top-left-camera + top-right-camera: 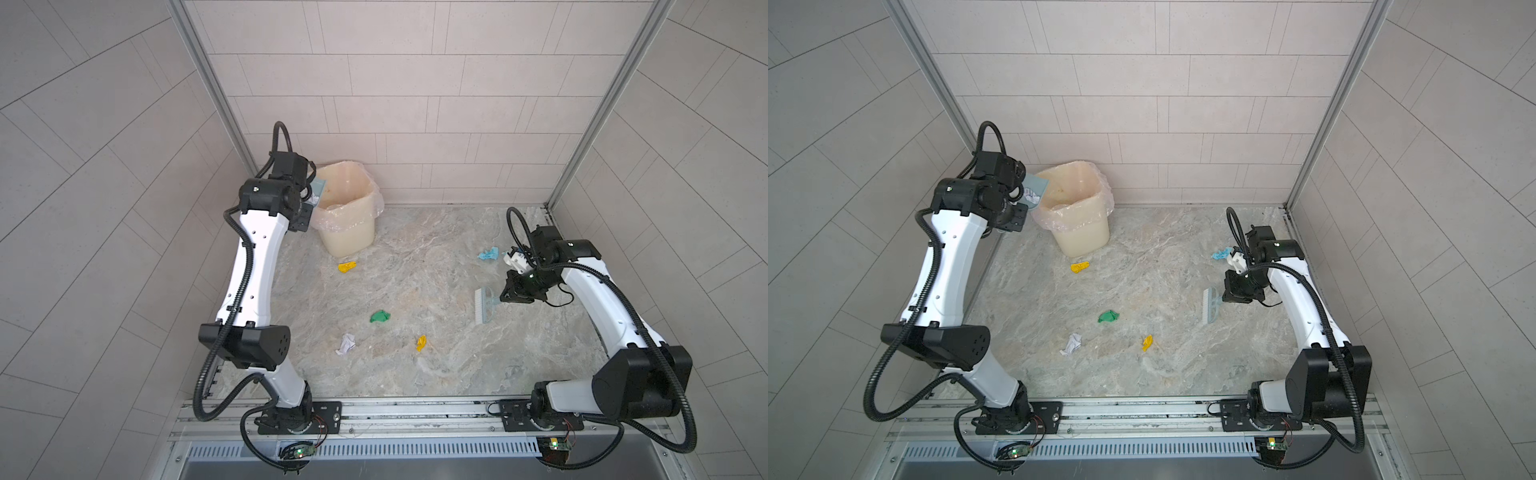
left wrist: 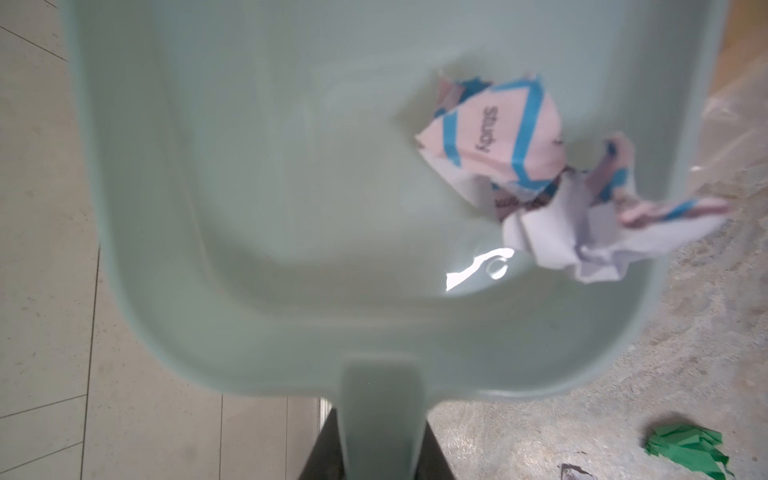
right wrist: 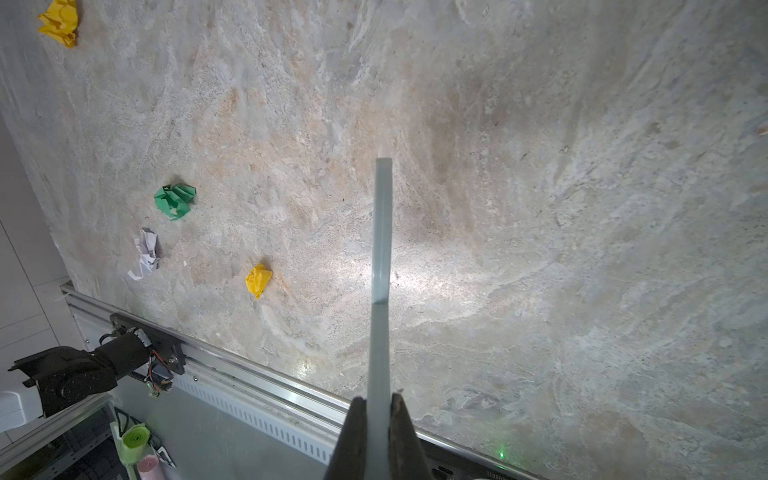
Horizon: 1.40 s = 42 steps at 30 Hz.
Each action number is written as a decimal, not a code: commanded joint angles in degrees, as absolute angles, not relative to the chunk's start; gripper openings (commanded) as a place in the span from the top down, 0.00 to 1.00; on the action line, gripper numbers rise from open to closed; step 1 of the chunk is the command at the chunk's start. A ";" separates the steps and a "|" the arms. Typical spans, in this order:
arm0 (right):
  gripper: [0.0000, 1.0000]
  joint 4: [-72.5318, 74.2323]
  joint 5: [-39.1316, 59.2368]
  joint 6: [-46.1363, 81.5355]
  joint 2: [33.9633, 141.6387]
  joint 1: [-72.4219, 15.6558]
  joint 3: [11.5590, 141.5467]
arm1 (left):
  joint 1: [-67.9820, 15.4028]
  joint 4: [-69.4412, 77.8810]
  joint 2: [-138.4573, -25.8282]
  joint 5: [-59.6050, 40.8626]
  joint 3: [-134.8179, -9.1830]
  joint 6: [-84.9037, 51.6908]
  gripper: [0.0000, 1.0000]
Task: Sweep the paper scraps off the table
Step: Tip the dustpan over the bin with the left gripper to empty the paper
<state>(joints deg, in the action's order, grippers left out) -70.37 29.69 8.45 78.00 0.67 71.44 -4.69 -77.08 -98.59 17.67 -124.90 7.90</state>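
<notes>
Just left of the cream plastic bin, left gripper clamps the pale-blue dustpan pre-dump; printed paper scraps likely need steeper tilt; right gripper clamps white-bristled brush.

table: beige-grey marble swirl | yellow wad, 2nd yellow wad, green wad, lt blue wad, white wad w/ dark scribbles | dustpan: pale blue-green, pink+white wad in it w/ blue stripes | brush: pale blue, white bristles | bin: cream, clear liner | walls: grey tile
</notes>
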 commanded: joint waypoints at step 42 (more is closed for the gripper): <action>1.00 -73.13 27.83 8.45 77.08 -1.98 72.55 | -17.13 3.24 -107.10 65.85 -99.56 89.14 1.00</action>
<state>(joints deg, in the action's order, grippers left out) -71.81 28.05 8.80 78.00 -1.48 71.44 -16.67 -4.78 -110.37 65.47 -100.51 82.74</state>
